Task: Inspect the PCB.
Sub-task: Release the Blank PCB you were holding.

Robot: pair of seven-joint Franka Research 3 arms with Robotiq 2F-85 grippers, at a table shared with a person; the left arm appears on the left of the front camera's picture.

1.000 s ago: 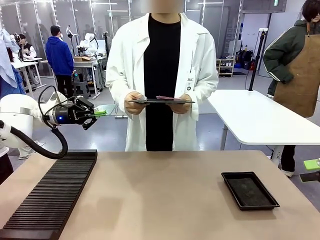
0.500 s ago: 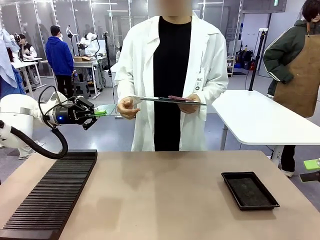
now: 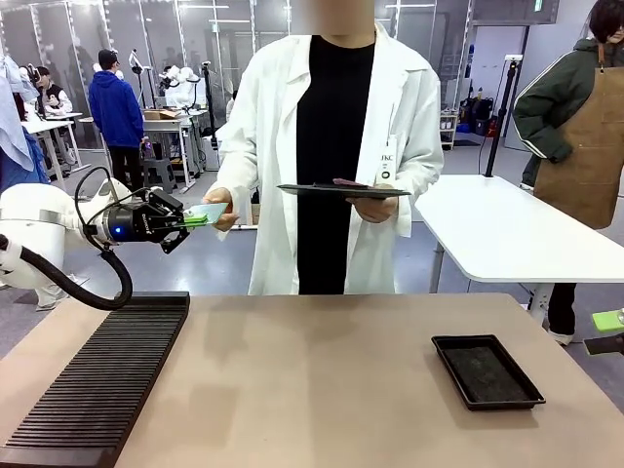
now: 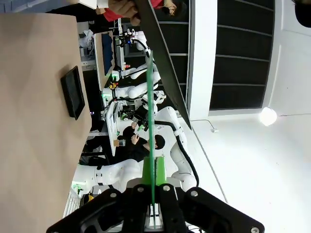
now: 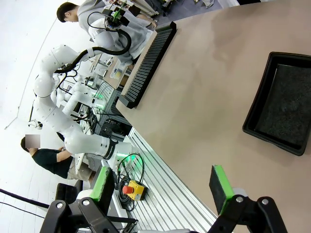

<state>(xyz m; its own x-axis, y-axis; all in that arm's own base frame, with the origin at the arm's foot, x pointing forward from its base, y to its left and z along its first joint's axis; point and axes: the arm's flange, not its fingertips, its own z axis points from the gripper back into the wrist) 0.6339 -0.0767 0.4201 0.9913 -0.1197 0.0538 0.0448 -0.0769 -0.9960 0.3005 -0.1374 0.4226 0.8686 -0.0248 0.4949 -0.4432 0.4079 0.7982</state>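
PCB (image 3: 209, 212) sits clamped in left tool (image 3: 193, 219), person's hand (image 3: 223, 208) near its far end; right tool (image 5: 161, 185) gapes open.

The front view faces straight across the table (image 3: 322, 370) at the person (image 3: 331, 146) standing at its far edge. The left wrist view, rolled a quarter turn, looks along the left gripper (image 4: 153, 180) with the table down the picture's left. The right wrist view looks down, tilted, from just off the table. All three share the black tray (image 3: 487, 370); front and right wrist also share the slotted rack (image 3: 107, 380).
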